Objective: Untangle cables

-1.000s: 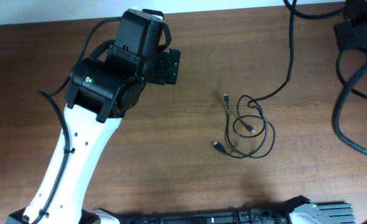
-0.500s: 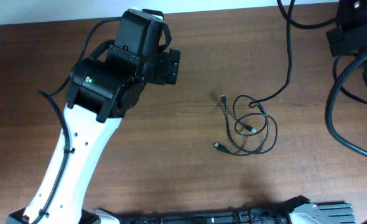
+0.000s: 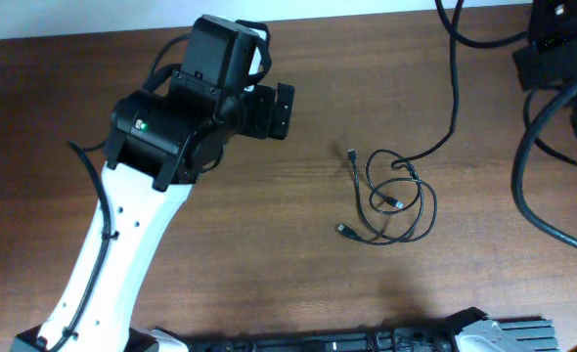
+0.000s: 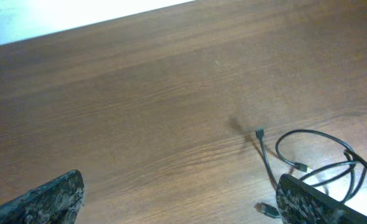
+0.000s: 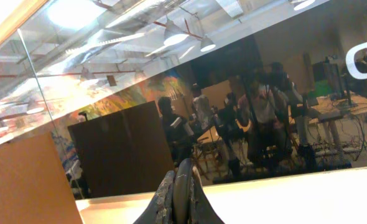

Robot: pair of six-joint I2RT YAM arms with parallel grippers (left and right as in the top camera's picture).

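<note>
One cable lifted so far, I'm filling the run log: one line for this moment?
cables: looped on table, one lifted | left gripper: open, empty | right gripper: shut, holding a cable

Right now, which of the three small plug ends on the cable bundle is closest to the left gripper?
The upper-left plug, on the straight strand leaving the cables. It lies nearest the open left gripper; the others sit lower and inside the loops.

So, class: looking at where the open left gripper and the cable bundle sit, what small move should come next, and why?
Probably move the left gripper right and down toward the cables. Its jaws are wide open and empty, the bundle lies loose on the table off to its right, and the shut right gripper points away.
</note>
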